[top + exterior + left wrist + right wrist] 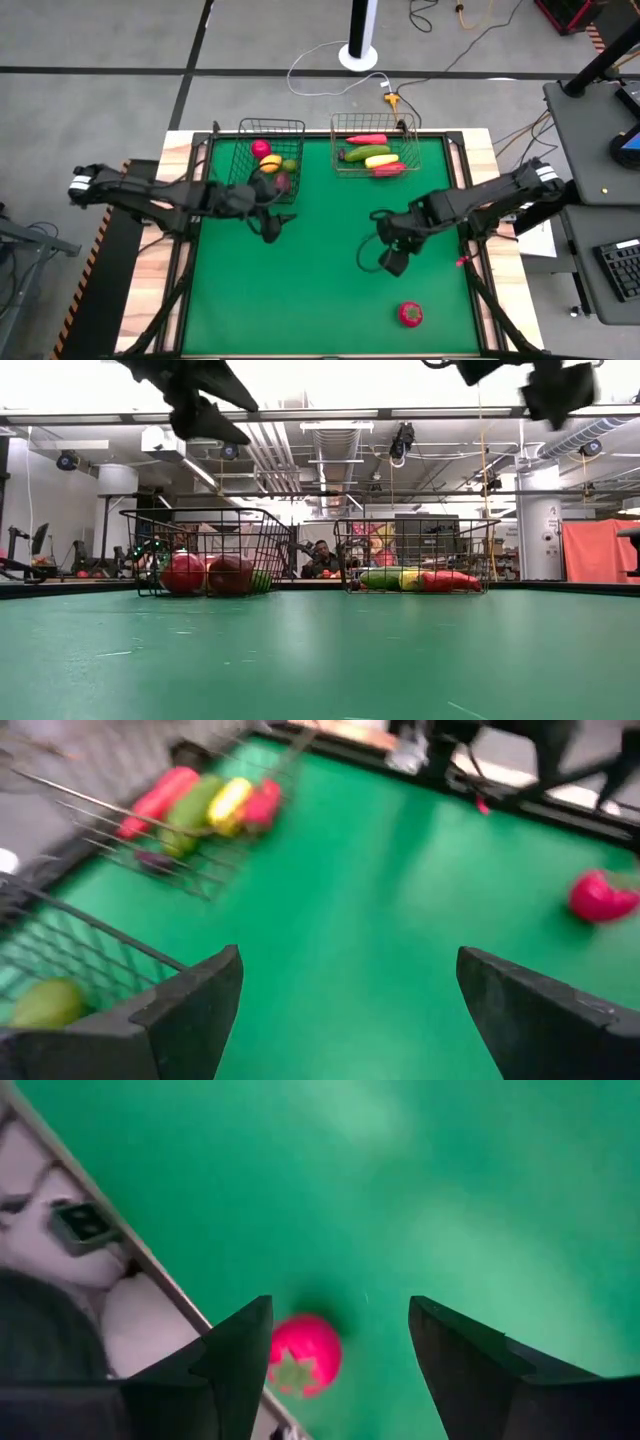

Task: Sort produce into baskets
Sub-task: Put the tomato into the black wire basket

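Red tomato [411, 314] lies alone at the table's [300, 290] 5 o'clock, open green around it. Dark basket [272, 140], at 11 o'clock, holds red, yellow and green fruit; silvery basket [375, 135], at 1 o'clock, holds long vegetables. Left hand [270, 228] and right hand [392, 262] hover released; the low view alone shows a person behind the baskets.

Two dark, jointed arms with white bands near their bases; each tool's [270, 228] [392, 262] fingers are blocky matte black wedges.

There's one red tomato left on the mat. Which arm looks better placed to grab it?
The right gripper: it hangs open nearer the tomato, which shows between its fingers. The left gripper is by the black basket.
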